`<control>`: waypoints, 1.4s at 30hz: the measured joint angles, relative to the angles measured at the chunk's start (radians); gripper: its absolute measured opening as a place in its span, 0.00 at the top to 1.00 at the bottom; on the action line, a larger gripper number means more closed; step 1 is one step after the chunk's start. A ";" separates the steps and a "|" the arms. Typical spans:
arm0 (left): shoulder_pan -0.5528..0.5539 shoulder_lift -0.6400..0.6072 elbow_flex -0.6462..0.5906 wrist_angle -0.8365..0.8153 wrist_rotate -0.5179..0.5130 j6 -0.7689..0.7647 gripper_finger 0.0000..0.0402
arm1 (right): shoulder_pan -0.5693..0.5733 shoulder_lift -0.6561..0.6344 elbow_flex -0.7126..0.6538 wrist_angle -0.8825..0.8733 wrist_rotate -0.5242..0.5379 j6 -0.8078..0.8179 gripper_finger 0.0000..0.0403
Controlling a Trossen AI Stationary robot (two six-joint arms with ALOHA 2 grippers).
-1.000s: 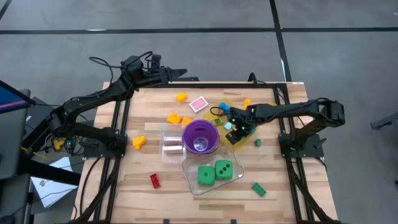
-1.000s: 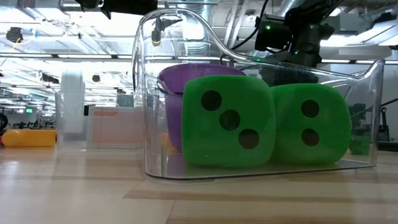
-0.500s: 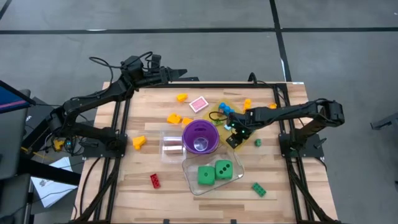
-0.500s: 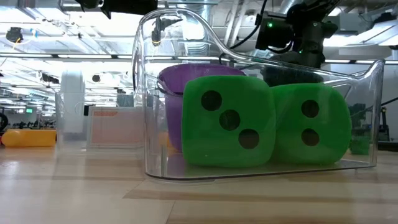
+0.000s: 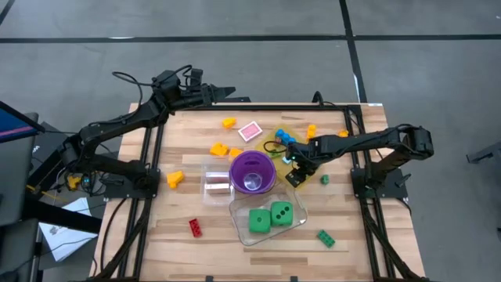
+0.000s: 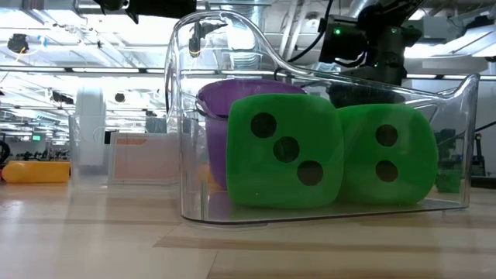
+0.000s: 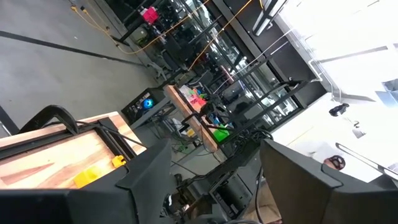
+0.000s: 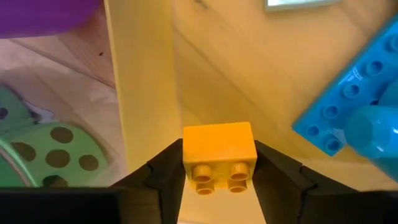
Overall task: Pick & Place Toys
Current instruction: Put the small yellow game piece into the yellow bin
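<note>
Right tool [image 8: 219, 180], low in the wrist frame, pinching an orange-yellow brick [image 8: 219, 152] over the yellow tray [image 8: 146, 93], right of centre in the high frame beside the purple cup [image 5: 251, 172]. Blue plate [image 8: 348, 106] close by. Green dice [image 5: 270, 216] in a clear tub [image 5: 239, 227], lower centre. Left tool [image 7: 214, 180] spread, empty, past the table [image 5: 203, 251] edge, upper left.

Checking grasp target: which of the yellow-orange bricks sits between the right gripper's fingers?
The small yellow-orange four-stud plastic brick over the yellow translucent tray, flanked by the right gripper's fingers. The other yellow-orange bricks lie loose on the wooden table.
</note>
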 joint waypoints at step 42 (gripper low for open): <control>0.006 0.000 0.000 0.000 -0.006 0.049 0.40 | -0.361 -0.517 0.000 -0.032 0.132 0.060 0.42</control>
